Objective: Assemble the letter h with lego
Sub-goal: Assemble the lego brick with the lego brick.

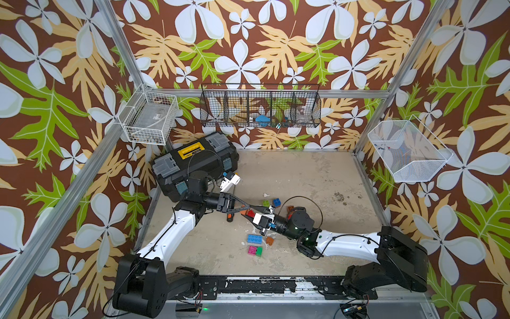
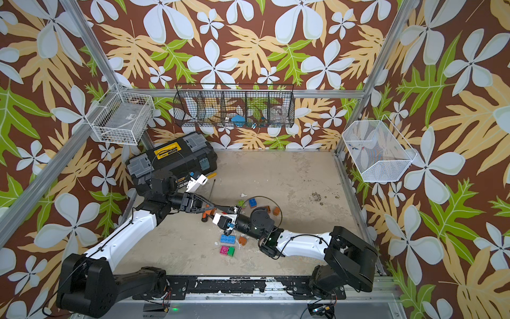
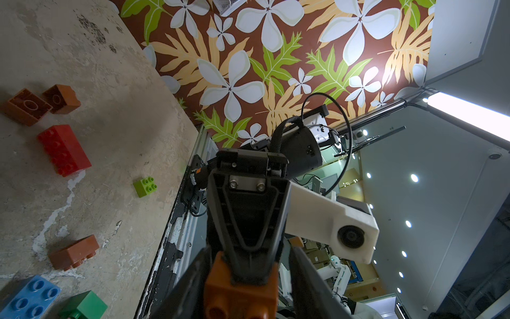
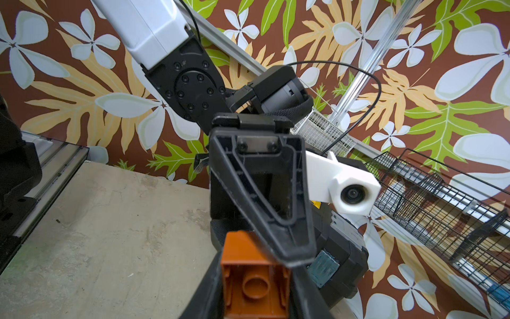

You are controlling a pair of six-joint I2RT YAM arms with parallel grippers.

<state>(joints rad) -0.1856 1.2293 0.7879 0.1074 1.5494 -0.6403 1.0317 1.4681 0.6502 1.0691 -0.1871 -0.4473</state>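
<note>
Overhead, in both top views, the two arms meet tip to tip near the middle of the table [image 1: 303,171]. Their black fingers overlap so much there that the grip itself is hard to read. The wrist views settle it. From the left wrist, the left gripper [image 1: 248,206] is closing on an orange brick [image 3: 240,292] whose studs face that camera. From the right wrist, the right gripper [image 1: 248,213] is closed on that brick from the other end, with its hollow underside showing. Of the two wrist views, only the left takes in loose bricks, among them a long red brick [image 3: 64,149] lying flat and two orange bricks [image 3: 24,106] tipped over beyond it.

Left of the meeting point, a black toolbox [image 1: 209,163] stands behind the left arm. A screwdriver [image 2: 206,215] lies under that arm's fingers, its orange handle showing beside them. Toward the front lie a long blue brick [image 1: 255,239], a pink brick [image 1: 251,250] touching a green brick [image 1: 259,251], and a brown brick [image 1: 270,240]. Farther right, a white mesh basket [image 1: 408,150] hangs on the wall.
</note>
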